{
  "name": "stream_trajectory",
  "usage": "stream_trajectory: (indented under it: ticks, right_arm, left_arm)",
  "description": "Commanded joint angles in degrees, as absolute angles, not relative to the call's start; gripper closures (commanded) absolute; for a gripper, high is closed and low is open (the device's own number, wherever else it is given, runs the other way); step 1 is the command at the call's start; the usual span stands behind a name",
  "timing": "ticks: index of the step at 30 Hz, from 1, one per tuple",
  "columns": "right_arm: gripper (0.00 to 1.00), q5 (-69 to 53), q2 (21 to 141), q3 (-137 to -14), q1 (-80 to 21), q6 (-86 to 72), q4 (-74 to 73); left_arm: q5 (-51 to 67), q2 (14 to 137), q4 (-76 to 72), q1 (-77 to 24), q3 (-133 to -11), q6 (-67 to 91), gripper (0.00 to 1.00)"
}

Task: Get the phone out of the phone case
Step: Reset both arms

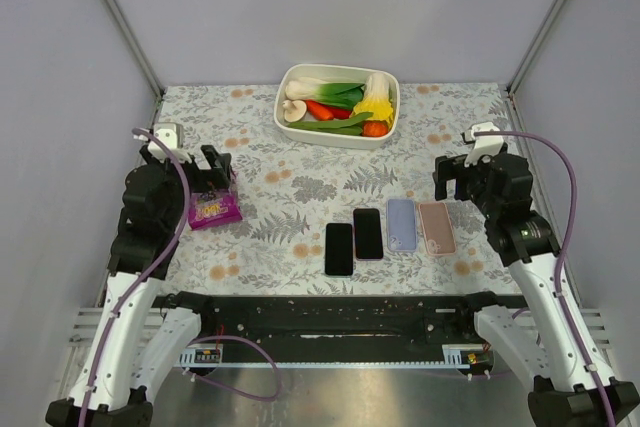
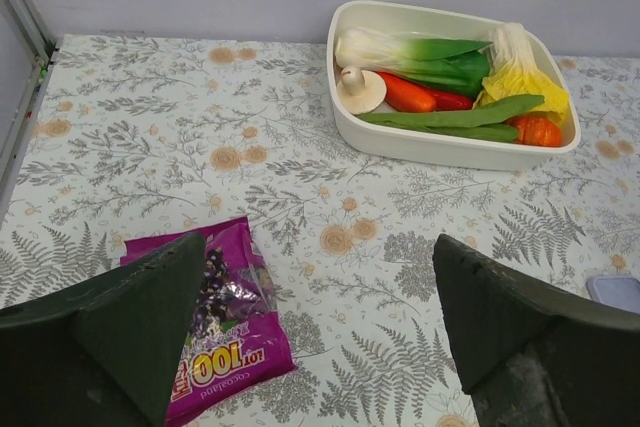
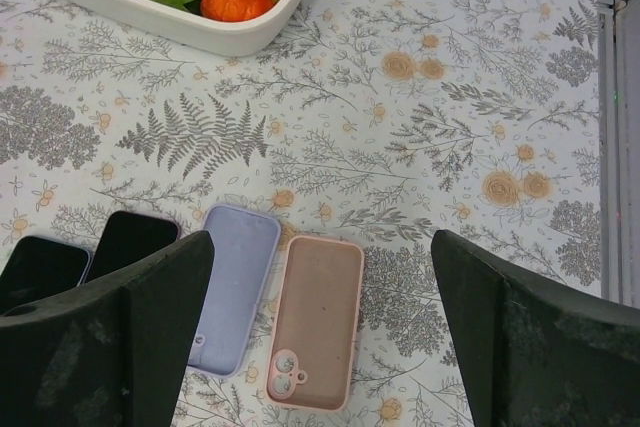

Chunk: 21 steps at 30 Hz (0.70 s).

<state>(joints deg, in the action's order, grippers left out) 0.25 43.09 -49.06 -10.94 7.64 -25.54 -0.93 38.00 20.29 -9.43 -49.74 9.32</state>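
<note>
Two dark phones lie screen up at the table's front centre, one [image 1: 339, 248] on the left and one [image 1: 368, 233] with a thin pinkish rim beside it. To their right lie an empty lavender case [image 1: 402, 224] and an empty pink case [image 1: 436, 227], insides up. In the right wrist view the pink case [image 3: 315, 322], the lavender case [image 3: 235, 287] and both phones [image 3: 130, 239] [image 3: 40, 265] show below my open right gripper [image 3: 320, 247]. My right gripper [image 1: 455, 185] hovers just behind the pink case. My left gripper [image 1: 213, 179] is open and empty over a purple snack bag [image 1: 213, 210].
A white tub [image 1: 337, 134] of toy vegetables stands at the back centre; it also shows in the left wrist view [image 2: 450, 147]. The purple snack bag [image 2: 215, 332] lies under the left finger. Grey walls and metal posts close in both sides.
</note>
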Motion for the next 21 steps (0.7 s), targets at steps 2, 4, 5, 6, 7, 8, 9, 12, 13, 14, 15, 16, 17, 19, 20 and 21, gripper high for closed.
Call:
stream_trajectory:
  ticks: [2, 4, 5, 6, 7, 8, 9, 12, 13, 14, 15, 16, 17, 19, 20, 21]
  right_arm:
    - [0.00, -2.02, 44.99, -55.28, -11.25, 6.33, -26.19]
    - [0.00, -2.20, 45.52, -54.94, -11.25, 5.63, -25.32]
    - [0.00, -2.11, 45.61, -54.15, -11.25, 5.19, -24.36]
    - [0.01, -2.20, 45.62, -53.18, -11.25, 4.92, -23.30]
    - [0.01, -2.11, 45.62, -52.48, -11.25, 5.10, -22.33]
    - [0.00, -1.94, 45.70, -51.95, -11.34, 5.45, -22.06]
    - [0.00, -1.15, 45.62, -51.60, -11.25, 5.71, -21.89]
    - [0.01, -0.35, 44.83, -50.63, -11.25, 6.68, -21.53]
    - [0.00, -0.35, 44.48, -50.10, -11.25, 7.03, -21.45]
    - [0.01, -0.26, 44.04, -49.49, -11.25, 7.81, -21.53]
    - [0.00, -0.26, 43.77, -49.05, -11.25, 8.26, -21.45]
    - [0.01, -0.26, 43.42, -48.69, -11.25, 8.78, -21.53]
    - [0.01, 1.04, 43.33, -48.26, -11.25, 9.31, -21.27]
    - [0.00, 1.32, 43.16, -47.29, -11.25, 10.02, -20.31]
    - [0.00, 1.32, 43.15, -47.02, -11.34, 10.37, -20.13]
    - [0.01, 1.41, 43.24, -46.76, -11.25, 10.37, -19.78]
  left_arm:
    - [-2.90, 39.98, 14.07, -9.14, -50.62, 7.83, 0.01]
    - [-2.11, 41.30, 12.75, -9.14, -51.67, 6.60, 0.01]
    - [-1.76, 41.92, 12.05, -9.14, -52.03, 6.16, 0.01]
    - [-1.50, 42.18, 11.43, -9.14, -52.47, 5.80, 0.01]
    - [-1.49, 42.54, 10.82, -9.14, -52.64, 5.80, 0.01]
    - [-1.76, 42.80, 10.46, -9.14, -52.82, 6.06, 0.01]
    - [-2.02, 42.98, 10.46, -9.14, -52.91, 6.41, 0.01]
    - [-2.11, 42.98, 9.76, -9.14, -51.69, 7.21, 0.01]
    - [-1.85, 42.89, 9.49, -9.14, -51.07, 7.12, 0.01]
    - [-1.58, 42.98, 9.41, -9.14, -50.72, 7.12, 0.01]
    - [-1.41, 43.07, 9.40, -9.14, -50.45, 6.95, 0.01]
    - [-1.41, 43.24, 9.32, -9.05, -50.19, 6.94, 0.01]
    - [-1.49, 43.42, 9.32, -9.14, -50.19, 6.94, 0.01]
    - [-1.23, 43.42, 9.05, -9.14, -49.57, 6.94, 0.01]
    - [-1.14, 42.98, 8.44, -9.14, -49.05, 7.03, 0.01]
    - [-1.14, 42.63, 7.83, -9.14, -48.17, 7.29, 0.01]
